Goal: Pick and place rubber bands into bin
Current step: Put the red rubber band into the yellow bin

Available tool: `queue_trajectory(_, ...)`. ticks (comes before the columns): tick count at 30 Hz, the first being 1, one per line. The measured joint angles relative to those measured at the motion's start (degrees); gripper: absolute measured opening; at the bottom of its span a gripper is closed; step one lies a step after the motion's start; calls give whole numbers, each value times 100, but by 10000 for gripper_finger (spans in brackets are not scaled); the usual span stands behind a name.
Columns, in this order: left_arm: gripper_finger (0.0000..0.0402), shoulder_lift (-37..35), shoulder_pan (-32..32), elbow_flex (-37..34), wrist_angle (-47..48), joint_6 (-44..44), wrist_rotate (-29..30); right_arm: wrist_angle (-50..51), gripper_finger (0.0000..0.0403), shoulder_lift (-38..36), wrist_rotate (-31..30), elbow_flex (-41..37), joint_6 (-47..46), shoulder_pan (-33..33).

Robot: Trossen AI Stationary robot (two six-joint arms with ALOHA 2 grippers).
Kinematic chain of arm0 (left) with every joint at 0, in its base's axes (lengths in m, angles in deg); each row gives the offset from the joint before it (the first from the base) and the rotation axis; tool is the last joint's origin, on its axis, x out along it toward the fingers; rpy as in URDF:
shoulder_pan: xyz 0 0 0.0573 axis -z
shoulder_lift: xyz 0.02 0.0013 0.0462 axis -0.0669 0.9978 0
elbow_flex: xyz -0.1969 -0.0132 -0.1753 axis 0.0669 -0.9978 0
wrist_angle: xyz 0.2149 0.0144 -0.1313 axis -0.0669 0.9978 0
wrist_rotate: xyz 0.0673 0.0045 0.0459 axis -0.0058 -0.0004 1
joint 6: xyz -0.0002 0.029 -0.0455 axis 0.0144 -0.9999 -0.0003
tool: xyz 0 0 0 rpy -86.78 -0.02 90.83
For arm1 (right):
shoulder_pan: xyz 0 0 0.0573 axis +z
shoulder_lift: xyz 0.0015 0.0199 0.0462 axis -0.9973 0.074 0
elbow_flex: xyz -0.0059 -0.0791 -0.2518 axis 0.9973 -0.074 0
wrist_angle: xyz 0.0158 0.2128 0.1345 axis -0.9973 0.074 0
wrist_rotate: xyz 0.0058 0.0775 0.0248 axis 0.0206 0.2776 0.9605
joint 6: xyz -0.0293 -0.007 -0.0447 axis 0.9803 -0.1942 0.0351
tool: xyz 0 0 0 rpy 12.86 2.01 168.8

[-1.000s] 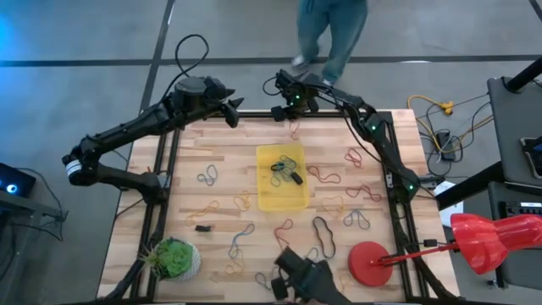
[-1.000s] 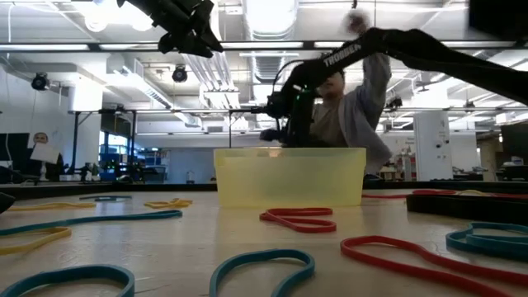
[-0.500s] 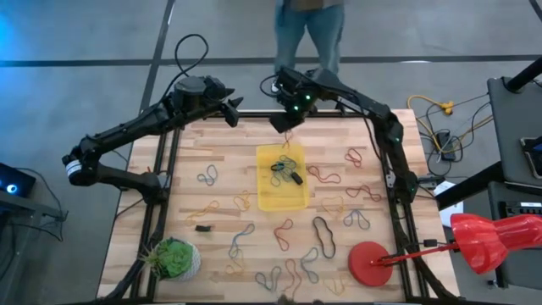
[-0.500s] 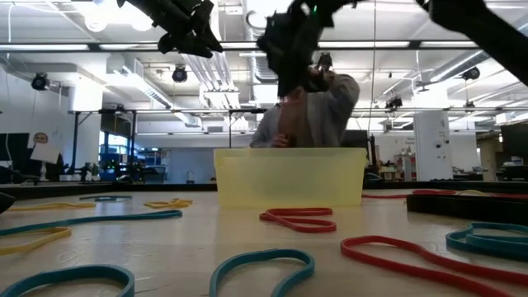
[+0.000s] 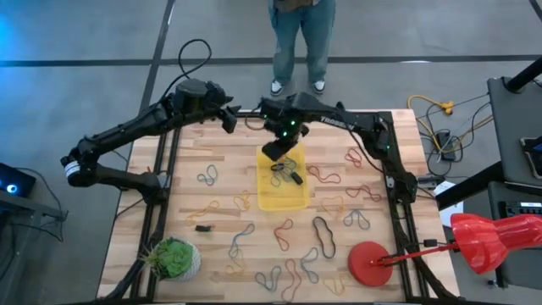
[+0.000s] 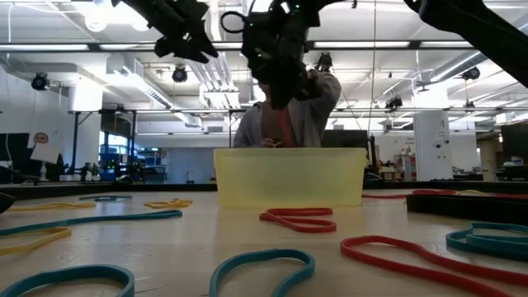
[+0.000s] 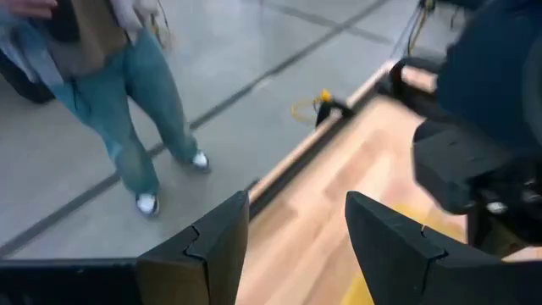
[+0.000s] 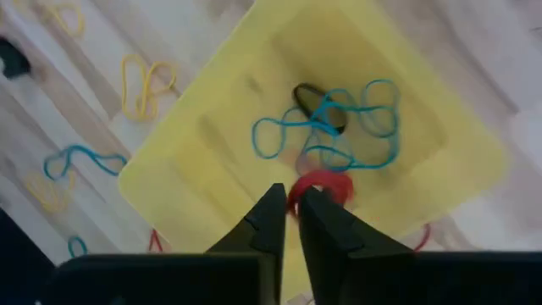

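Observation:
The yellow bin (image 5: 282, 196) sits mid-table with blue and black rubber bands (image 8: 339, 127) lying in it. My right gripper (image 5: 276, 151) hangs above the bin's far end (image 8: 292, 199), shut on a red rubber band (image 8: 326, 185). Many more rubber bands (image 5: 322, 233) of several colours lie flat on the wooden table around the bin. My left gripper (image 7: 296, 229) stands open and raised over the table's far left corner (image 5: 230, 119), with nothing between its fingers. My right gripper pinches one end of the red rubber band (image 8: 298, 195) between its two fingertips, coming from above and pointing steeply down. The band hangs slack below the fingers (image 6: 285, 124), lifted clear, over the bin.
A red disc (image 5: 368, 263) lies at the near right and a green plant ball (image 5: 174, 258) at the near left. A small black piece (image 5: 203, 227) lies left of the bin. A person (image 5: 298, 38) stands beyond the far edge. Black frame rails (image 5: 165, 169) run along the table's sides.
My right gripper has risen from the table near its far edge and come toward the near edge, over the bin's far end, turning as it went. The red rubber band has gone with it, lifted clear and hanging. The person beyond the table has shifted.

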Motion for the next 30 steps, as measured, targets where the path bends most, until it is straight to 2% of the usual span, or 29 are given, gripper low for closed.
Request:
queue_trajectory(4,183,-75,0,-27,345,2,-3,44,87,105,-137,0,8,212)
queue_trajectory(11,183,-140,0,-31,324,-4,-131,821,192,59,-1296,-64,68,413)
queue_trajectory(15,183,-140,0,-31,327,-40,-495,793,217,-254,-1064,-749,33,339)
queue_trajectory(22,183,-137,-4,-35,370,-37,-572,650,219,-1452,-1137,-3229,353,184)
queue_trajectory(27,183,-95,-7,-37,312,-39,-574,-627,219,-2420,-1272,-4943,1035,188)
queue_trajectory(30,183,-14,-11,-32,316,-35,-573,-1544,219,-2704,-1274,-5657,1319,188)
